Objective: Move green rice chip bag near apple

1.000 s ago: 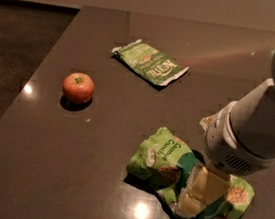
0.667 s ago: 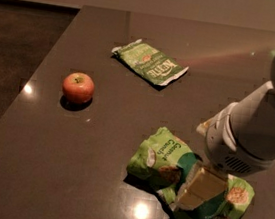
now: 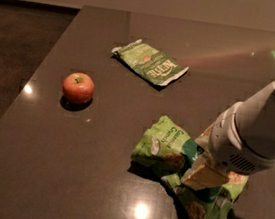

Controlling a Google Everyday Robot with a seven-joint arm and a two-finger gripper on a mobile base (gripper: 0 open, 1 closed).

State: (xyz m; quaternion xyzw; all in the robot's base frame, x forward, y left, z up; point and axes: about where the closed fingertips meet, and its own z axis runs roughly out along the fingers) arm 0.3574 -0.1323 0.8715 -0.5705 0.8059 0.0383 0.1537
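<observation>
The green rice chip bag (image 3: 165, 145), puffy and crinkled with white letters and pictured round chips, lies on the dark table at the front right. My gripper (image 3: 202, 175) is down on the middle of the bag, and the white arm above it hides part of the bag. The apple (image 3: 78, 87), small and red-orange with a yellowish top, sits at the left of the table, well apart from the bag.
A flatter, dull-green packet (image 3: 151, 63) lies at the back centre of the table (image 3: 93, 176). The table's left edge runs just left of the apple, with dark floor (image 3: 15, 45) beyond it.
The gripper has shifted only slightly over the bag. The bag has been squeezed and shifted slightly back; the apple and flat packet stay where they were.
</observation>
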